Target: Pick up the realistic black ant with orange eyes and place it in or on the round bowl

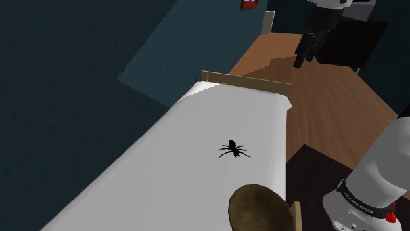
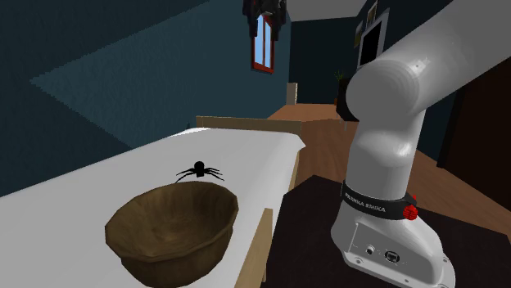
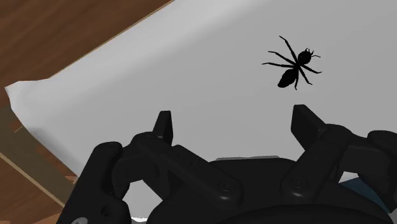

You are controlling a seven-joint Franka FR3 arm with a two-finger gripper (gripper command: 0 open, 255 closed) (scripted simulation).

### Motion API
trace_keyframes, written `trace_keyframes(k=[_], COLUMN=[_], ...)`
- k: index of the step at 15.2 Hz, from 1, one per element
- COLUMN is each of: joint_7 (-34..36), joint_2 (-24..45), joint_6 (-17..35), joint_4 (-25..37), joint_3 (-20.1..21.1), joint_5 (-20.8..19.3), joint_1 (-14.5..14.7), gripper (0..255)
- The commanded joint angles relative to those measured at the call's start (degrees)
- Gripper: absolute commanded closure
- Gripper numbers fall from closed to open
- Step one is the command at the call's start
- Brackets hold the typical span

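Observation:
A black ant [image 1: 233, 150] lies on the white surface [image 1: 184, 151], about midway along it. In the second exterior view the ant [image 2: 199, 171] sits just beyond the brown round bowl [image 2: 176, 237]. The bowl [image 1: 248, 198] stands at the near end of the surface, by the shoulder view's bottom edge. My black gripper [image 1: 305, 62] hangs high above the white surface, well above the ant. In the wrist view the gripper [image 3: 235, 124] is open with nothing between its fingers, and the ant [image 3: 292, 63] lies farther out, beyond one fingertip [image 3: 305, 119].
A wooden rail [image 1: 246, 80] borders the far end of the white surface. Brown wooden floor [image 1: 328, 111] runs along the side toward my stand [image 2: 360, 237]. Dark blue walls surround the room, with a red-framed window [image 2: 263, 45] at the back.

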Motion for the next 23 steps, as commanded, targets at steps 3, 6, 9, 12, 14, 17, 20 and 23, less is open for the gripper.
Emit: trace_keyframes(k=[3,6,9,12,14,17,20,23], joint_7=[3.0,7.6,12.3,17.2,20.5,25.8,31.5,37.6], joint_2=[1.1,3.5,6.7,10.9,14.1,19.6,25.9,33.0], joint_6=[1.9,4.8,7.7,10.5,12.3,14.9,17.1,18.8], joint_4=[-1.8,-4.0,-5.5,-6.4,-6.5,-6.1,-5.0,-3.1], joint_3=[2.8,6.9,11.0,15.0,17.6,21.5,25.2,28.5], joint_5=[0.2,0.5,0.6,0.4,0.0,-1.1,-3.0,-5.9], joint_1=[0.2,0.6,0.9,1.1,1.1,0.8,0.4,0.0], gripper=[0,0,0,0,0,0,0,0])
